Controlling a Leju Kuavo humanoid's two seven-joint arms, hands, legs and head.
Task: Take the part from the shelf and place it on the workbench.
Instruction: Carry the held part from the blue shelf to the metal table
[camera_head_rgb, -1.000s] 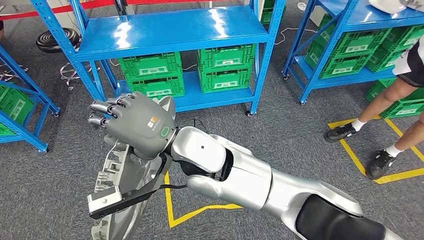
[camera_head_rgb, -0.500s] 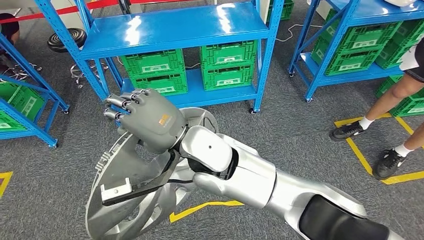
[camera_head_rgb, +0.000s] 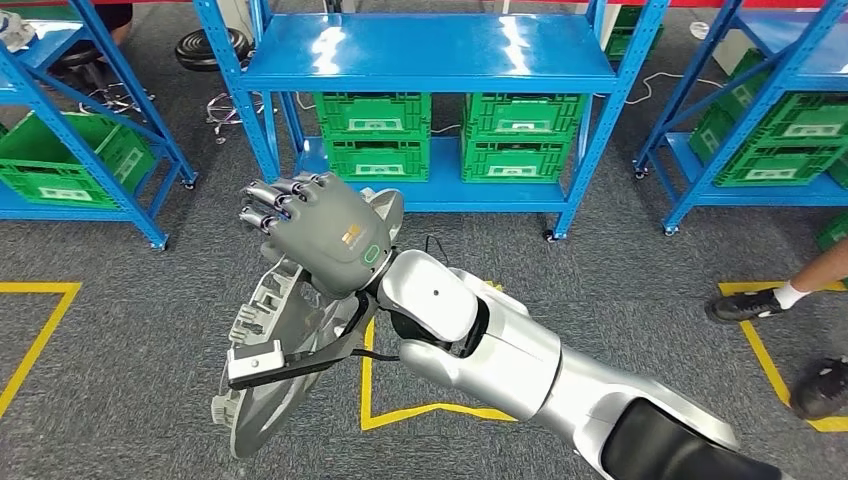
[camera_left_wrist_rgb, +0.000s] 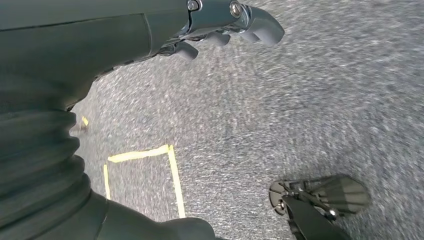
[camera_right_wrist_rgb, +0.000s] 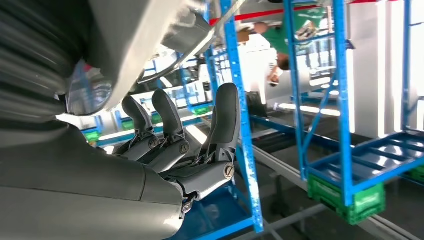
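The part (camera_head_rgb: 262, 395) is a large grey round metal casting with a ribbed rim. In the head view my right hand (camera_head_rgb: 322, 238) holds it by its upper edge, above the grey carpet, with my silver arm reaching in from the lower right. The right wrist view has the dark fingers (camera_right_wrist_rgb: 172, 131) curled up against the part (camera_right_wrist_rgb: 145, 45). My left hand (camera_left_wrist_rgb: 220, 22) hangs over the floor, fingers loosely spread and holding nothing.
A blue shelf (camera_head_rgb: 430, 55) with green crates (camera_head_rgb: 378, 142) on its lower level stands straight ahead. More blue shelves flank it on the left (camera_head_rgb: 75, 160) and right (camera_head_rgb: 745, 110). Yellow tape (camera_head_rgb: 405, 415) marks the carpet. A person's shoe (camera_head_rgb: 745, 303) is at the right.
The whole view has swung left, so the shelves sit further right in the picture and the person is nearly out of it. The right hand still holds the part, which has tilted.
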